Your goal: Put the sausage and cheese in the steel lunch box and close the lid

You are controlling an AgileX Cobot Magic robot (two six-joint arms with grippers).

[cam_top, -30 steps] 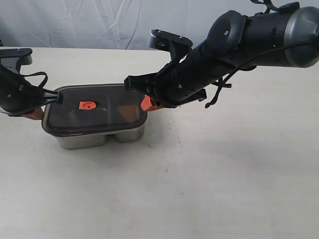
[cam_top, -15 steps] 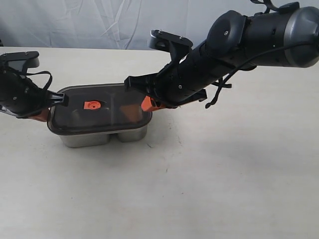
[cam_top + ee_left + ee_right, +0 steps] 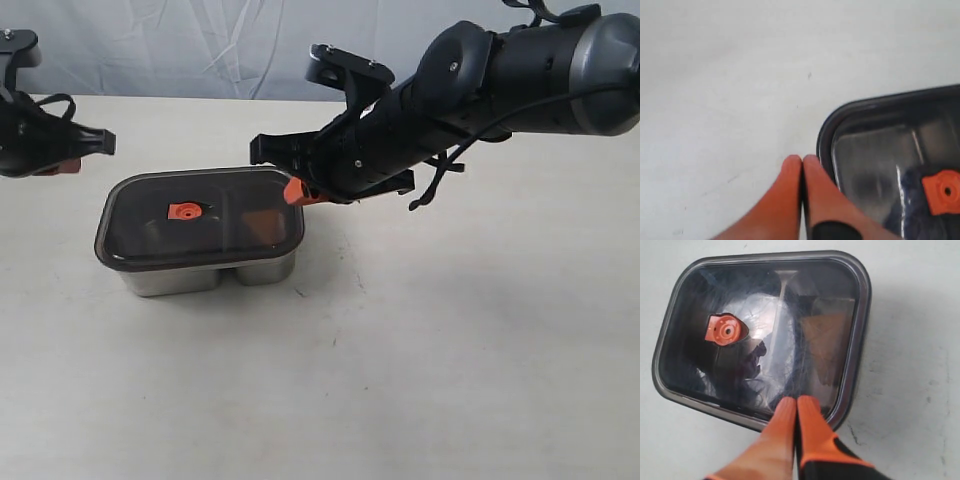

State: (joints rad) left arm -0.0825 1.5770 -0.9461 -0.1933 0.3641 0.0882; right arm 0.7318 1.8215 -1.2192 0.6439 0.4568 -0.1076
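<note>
The steel lunch box (image 3: 205,277) stands on the table with the dark lid (image 3: 225,190) lying flat over it, orange valve (image 3: 183,210) left of its centre. Through the lid an orange shape, the cheese (image 3: 827,337), shows dimly in one compartment; the sausage is hidden. My right gripper (image 3: 292,192) is shut and empty, hovering above the lid's (image 3: 770,270) back right corner, fingertips (image 3: 809,402) pressed together. My left gripper (image 3: 802,159) is shut and empty, lifted off to the left beside the lid's (image 3: 826,135) corner; in the exterior view its tips are hidden.
The pale table (image 3: 450,360) stretches out in front of and to the right of the box. A grey cloth backdrop (image 3: 200,40) hangs behind. The bulky right arm (image 3: 500,80) reaches in from the upper right above the table.
The left gripper has lifted up and back, away from the lid's left edge. The right gripper has risen slightly off the lid's right corner. The box slid a little to the right.
</note>
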